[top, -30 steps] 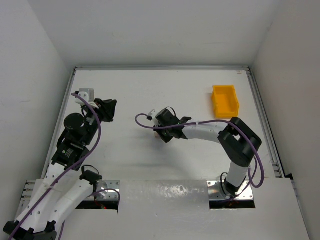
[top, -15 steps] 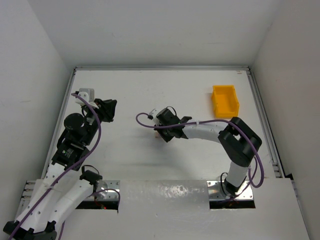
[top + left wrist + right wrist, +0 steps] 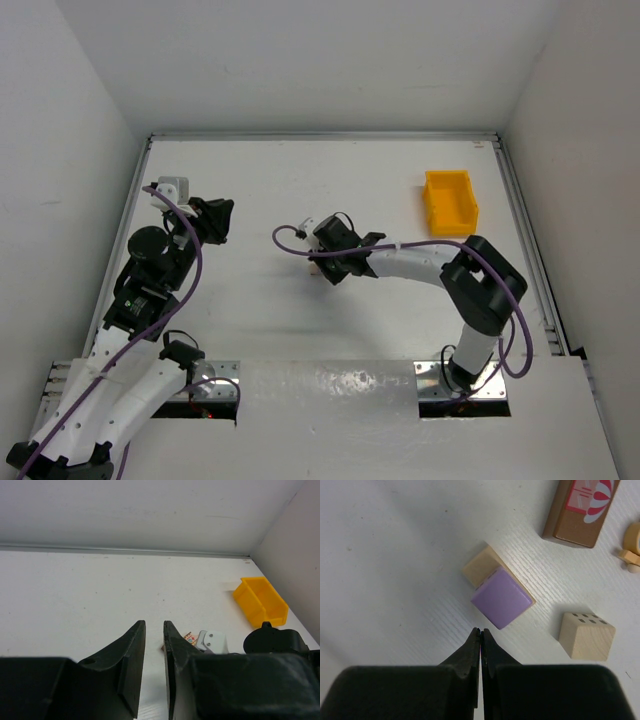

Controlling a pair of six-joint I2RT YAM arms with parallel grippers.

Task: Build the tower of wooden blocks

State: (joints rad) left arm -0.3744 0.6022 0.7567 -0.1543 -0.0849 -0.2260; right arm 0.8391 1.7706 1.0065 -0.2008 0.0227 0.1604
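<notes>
While the right gripper [image 3: 481,630] is being kept shut and empty, a purple-faced wooden cube [image 3: 501,597] is being presented corner-first beside a dotted pale wooden cube [image 3: 585,636].

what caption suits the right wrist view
Right gripper, jaws shut, near a purple block atop a tan block.

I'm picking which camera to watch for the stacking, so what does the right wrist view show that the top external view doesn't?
Only the right wrist view: a purple-topped block overlapping a pale tan block, a dotted cube and a brown picture block, all just ahead of the shut right gripper. Only the top external view: the yellow bin and the left gripper, far off to the left. Both: the right gripper low over the white table.
</notes>
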